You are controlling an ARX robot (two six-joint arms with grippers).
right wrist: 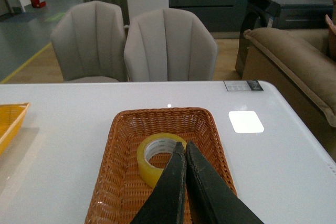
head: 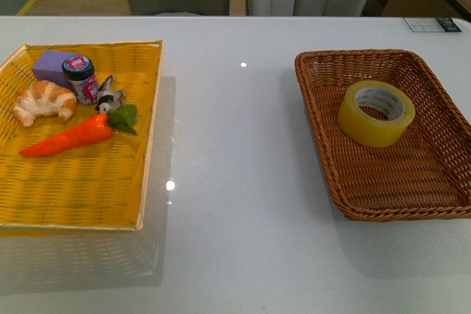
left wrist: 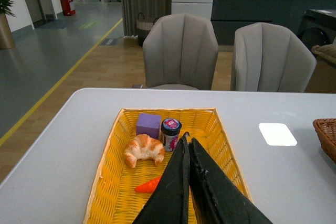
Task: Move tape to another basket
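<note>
1. Closest to your wrist cameras, both sets of black tapered jaws are sitting pressed together with nothing between them: the left gripper (left wrist: 186, 142) is hanging over the flat bright yellow woven tray (head: 143, 182), and the right gripper (right wrist: 181, 148) is hanging over the deep dark brown wicker basket (head: 324, 152).
2. You are looking at the wide roll of translucent yellowish packing tape (head: 376, 112) lying flat, hole upward, inside the brown basket at about 11 o'clock from that basket's middle.
3. Its flat pose is probably making it stable, and the raised sloping sides are keeping it penned in.
4. You are seeing a white inner core with faint green print and a glossy yellow outer band.
5. Across the white table (head: 235, 182), at 9 o'clock from the tape and well apart, the yellow tray is holding a croissant (head: 44, 101), a purple block (head: 53, 64), a small dark-lidded jar (head: 81, 77) and an orange toy carrot (head: 70, 136).
6. Judging by the task, the tray is likely the destination, and the move is not yet begun.
</note>
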